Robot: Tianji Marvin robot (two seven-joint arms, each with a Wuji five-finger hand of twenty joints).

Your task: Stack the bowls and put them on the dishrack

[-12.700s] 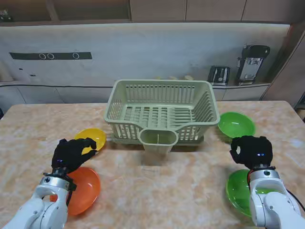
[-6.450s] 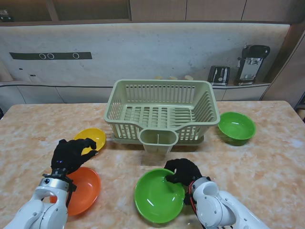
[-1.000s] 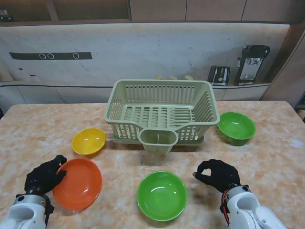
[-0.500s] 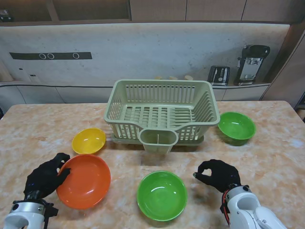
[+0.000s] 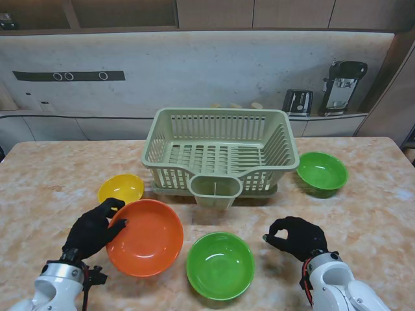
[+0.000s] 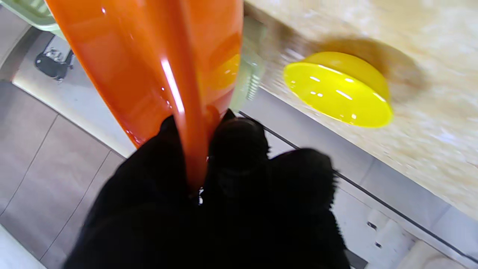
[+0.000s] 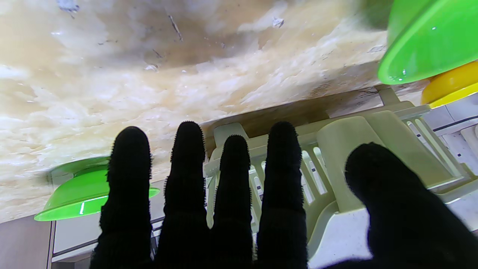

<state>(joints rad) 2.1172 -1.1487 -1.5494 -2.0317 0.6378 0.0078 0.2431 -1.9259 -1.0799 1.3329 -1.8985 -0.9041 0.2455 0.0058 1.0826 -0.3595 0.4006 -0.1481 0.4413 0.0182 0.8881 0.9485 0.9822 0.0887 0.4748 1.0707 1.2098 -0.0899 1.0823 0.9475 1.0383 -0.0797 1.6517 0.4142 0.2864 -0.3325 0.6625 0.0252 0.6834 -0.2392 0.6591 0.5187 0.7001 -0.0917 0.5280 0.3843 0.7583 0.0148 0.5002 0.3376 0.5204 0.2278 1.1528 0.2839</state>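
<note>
Orange bowl (image 5: 145,237) now off table, carried from lower-left corner toward frame centre in half a second; my left hand (image 5: 93,230) pinches its rim, thumb inside. Judge: stacking onto near green bowl (image 5: 220,265) next. Right hand (image 5: 296,237) empty, fingers loosely apart, parked right of it. Bowl rims nearly touching. Yellow bowl (image 5: 120,190) close behind. Open marble between green bowl and dishrack (image 5: 220,152). Far green bowl (image 5: 322,172) right of rack.

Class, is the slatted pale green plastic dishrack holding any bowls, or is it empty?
Empty. The stand view shows only bare slats inside the slatted pale green plastic dishrack; all four bowls are outside it.
</note>
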